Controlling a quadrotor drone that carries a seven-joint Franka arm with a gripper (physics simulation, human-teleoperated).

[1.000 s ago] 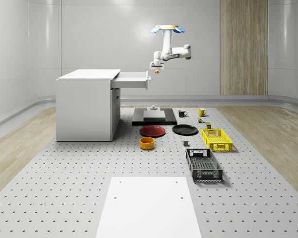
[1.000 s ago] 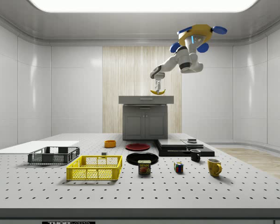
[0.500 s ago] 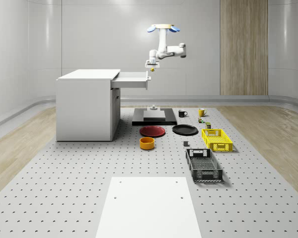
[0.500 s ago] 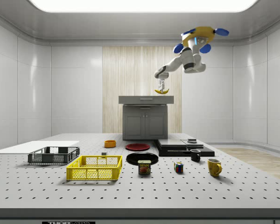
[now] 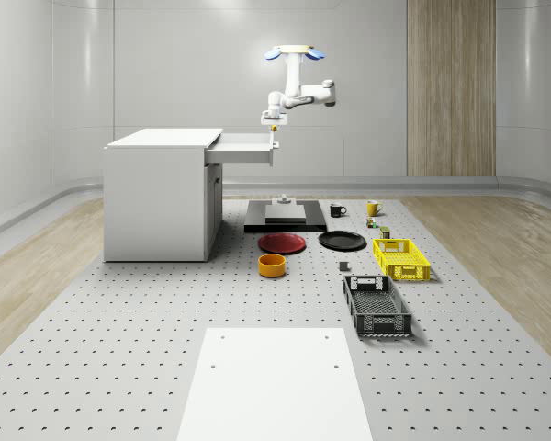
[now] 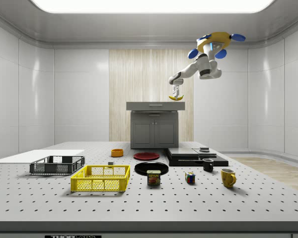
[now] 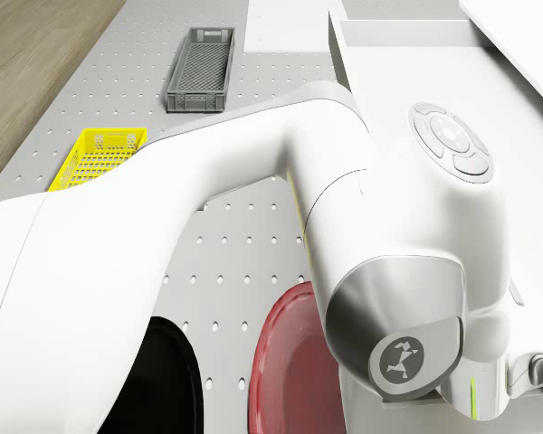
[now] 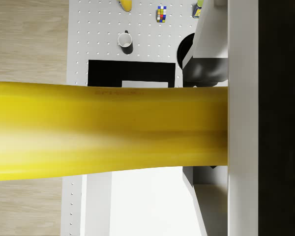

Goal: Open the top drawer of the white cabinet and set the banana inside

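Banana [image 6: 177, 98] is pinched in the closed gripper [image 6: 176, 94], hanging just under the fingers with its long axis level, crosswise to them. It sits right over the front lip of the open drawer [image 5: 246, 146], so I'd guess it needs a bit more travel toward the cabinet [image 5: 156, 197] before dropping. Drone [image 5: 291, 53] hovers high, just off the drawer's front.

The can [image 6: 154, 177] on the table [image 6: 248, 198] in the side view bore a yellow label that seemed to read "SPAM". A dark strip [image 6: 73, 236] at the table's front edge carried lettering too small to read; nothing else was legible
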